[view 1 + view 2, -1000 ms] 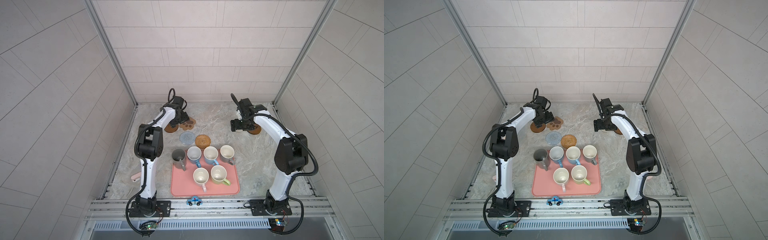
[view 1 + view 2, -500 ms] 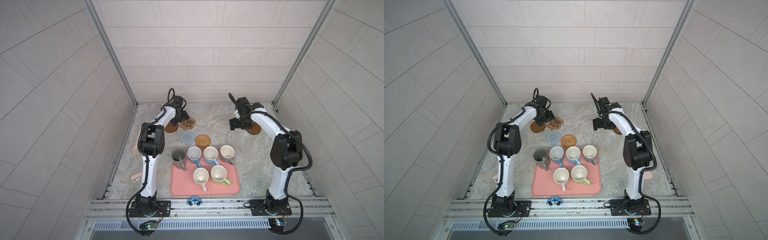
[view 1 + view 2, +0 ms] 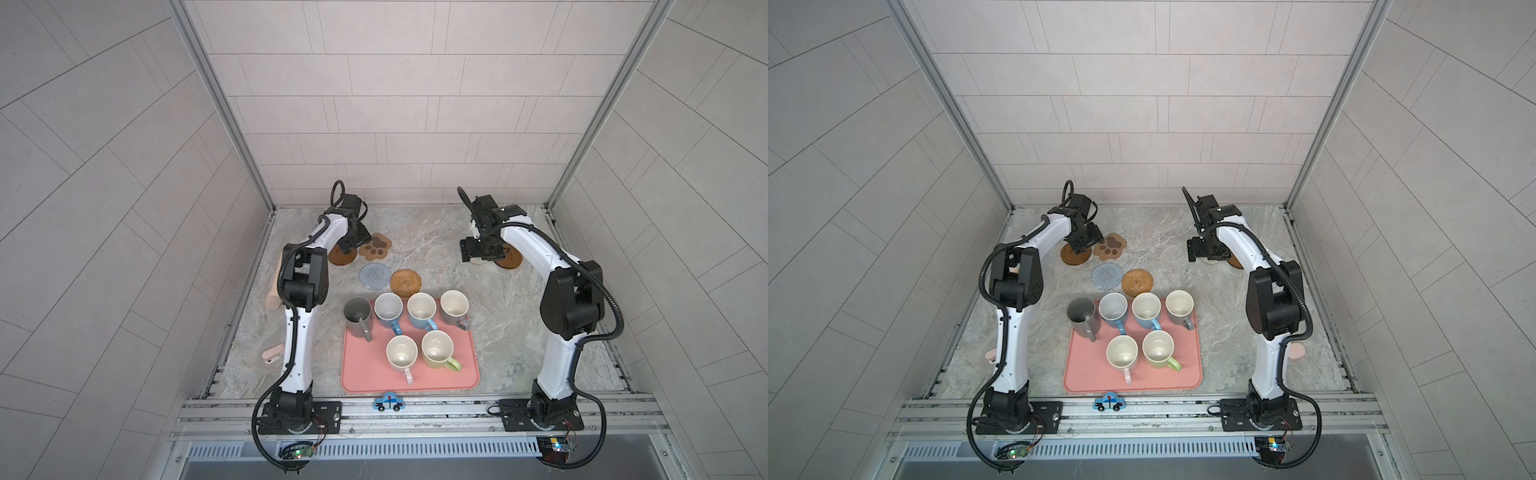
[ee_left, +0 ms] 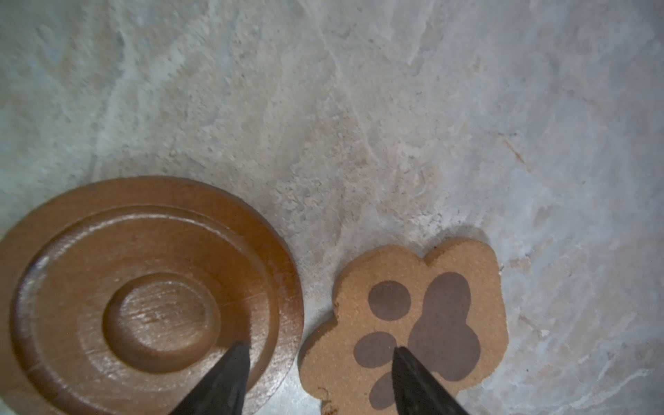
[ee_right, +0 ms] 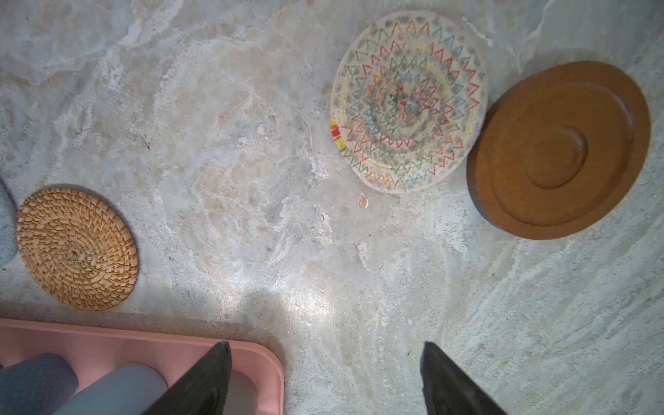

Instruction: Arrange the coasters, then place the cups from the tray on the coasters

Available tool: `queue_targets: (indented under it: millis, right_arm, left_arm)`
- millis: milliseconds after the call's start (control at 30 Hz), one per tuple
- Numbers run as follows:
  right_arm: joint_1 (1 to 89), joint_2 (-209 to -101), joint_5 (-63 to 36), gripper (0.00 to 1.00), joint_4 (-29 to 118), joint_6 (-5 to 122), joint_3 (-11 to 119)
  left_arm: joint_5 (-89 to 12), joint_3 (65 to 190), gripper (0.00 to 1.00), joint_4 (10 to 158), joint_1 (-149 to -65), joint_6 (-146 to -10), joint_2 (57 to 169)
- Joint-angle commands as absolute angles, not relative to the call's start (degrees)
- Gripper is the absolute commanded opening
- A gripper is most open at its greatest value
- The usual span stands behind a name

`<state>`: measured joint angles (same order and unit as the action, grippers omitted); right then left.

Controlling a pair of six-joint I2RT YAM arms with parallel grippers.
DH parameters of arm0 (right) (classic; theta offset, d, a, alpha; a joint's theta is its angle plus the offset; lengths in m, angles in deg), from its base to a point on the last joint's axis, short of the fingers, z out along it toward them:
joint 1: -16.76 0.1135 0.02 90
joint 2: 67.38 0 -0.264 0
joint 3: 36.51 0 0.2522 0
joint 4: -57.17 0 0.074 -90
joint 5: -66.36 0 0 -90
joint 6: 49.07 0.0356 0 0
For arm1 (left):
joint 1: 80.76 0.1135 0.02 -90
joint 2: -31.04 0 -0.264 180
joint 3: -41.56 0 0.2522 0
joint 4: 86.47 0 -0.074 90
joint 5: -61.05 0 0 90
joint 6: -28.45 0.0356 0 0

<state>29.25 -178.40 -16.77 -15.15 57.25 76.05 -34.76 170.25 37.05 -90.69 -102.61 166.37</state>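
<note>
The salmon tray (image 3: 415,380) carries six cups (image 3: 421,308). Beyond the tray's far-left corner, the left gripper (image 4: 318,346) is spread, one tip over a brown disc (image 4: 143,305) and the other over the paw-print coaster (image 4: 413,323). Beyond the far-right corner, the right gripper (image 5: 326,343) is spread and empty near the second brown disc (image 5: 560,151) and the cream woven coaster (image 5: 407,100). The rattan coaster (image 3: 406,282) and the grey-blue coaster (image 3: 375,275) lie just past the tray's far edge.

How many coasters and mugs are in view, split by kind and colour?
Brown disc coasters: 2
Woven round coasters: 3
Paw-print coaster: 1
Blue mugs: 2
Grey mugs: 2
Pink mug: 1
Yellow-green mug: 1
Total: 12
</note>
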Motion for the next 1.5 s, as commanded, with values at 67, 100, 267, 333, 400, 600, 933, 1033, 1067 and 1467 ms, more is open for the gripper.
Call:
queue_targets:
  millis: [67,100,267,333,400,600,933,1033,1067,1467]
  right_arm:
    - [29.8,-179.6,-18.3,0.83,-17.2,58.9,77.4]
    - [29.9,-179.7,-18.3,0.82,-17.3,58.9,77.6]
    - [30.1,-180.7,-18.6,0.8,-18.5,58.7,78.9]
    - [30.2,-180.7,-18.7,0.8,-18.6,58.6,79.1]
    - [30.2,-180.6,-18.9,0.79,-18.7,58.5,79.0]
    - [30.4,-180.6,-19.1,0.79,-18.9,58.5,78.8]
    - [30.8,-178.6,-19.5,0.77,-18.7,58.2,75.6]
    - [30.8,-177.8,-19.8,0.77,-18.8,57.7,74.5]
    - [30.8,-177.5,-20.0,0.77,-18.9,57.5,74.1]
    - [30.8,-173.8,-21.3,0.77,-17.5,57.3,69.0]
  left_arm:
    - [-34.5,175.0,0.6,34.0,-90.2,-100.3,169.3]
    - [-34.7,175.3,0.57,33.9,-90.2,-100.3,169.6]
    - [-34.8,174.4,0.47,33.8,-90.2,-100.1,169.6]
    - [-34.9,173.8,0.46,33.8,-90.3,-99.8,169.5]
    - [-34.8,173.3,0.46,33.8,-90.3,-99.6,169.4]
    - [-35.9,173.1,0.38,34.3,-90.7,-99.7,169.6]
    - [-37.2,173.2,0.27,36.0,-92.9,-100.7,170.5]
    - [-38.2,173.3,0.25,37.6,-93.6,-102.2,170.9]
    - [-38.3,173.5,0.25,38.0,-94.0,-102.6,171.2]
    - [-40.4,179.9,0.23,39.7,-98.9,-105.6,175.6]
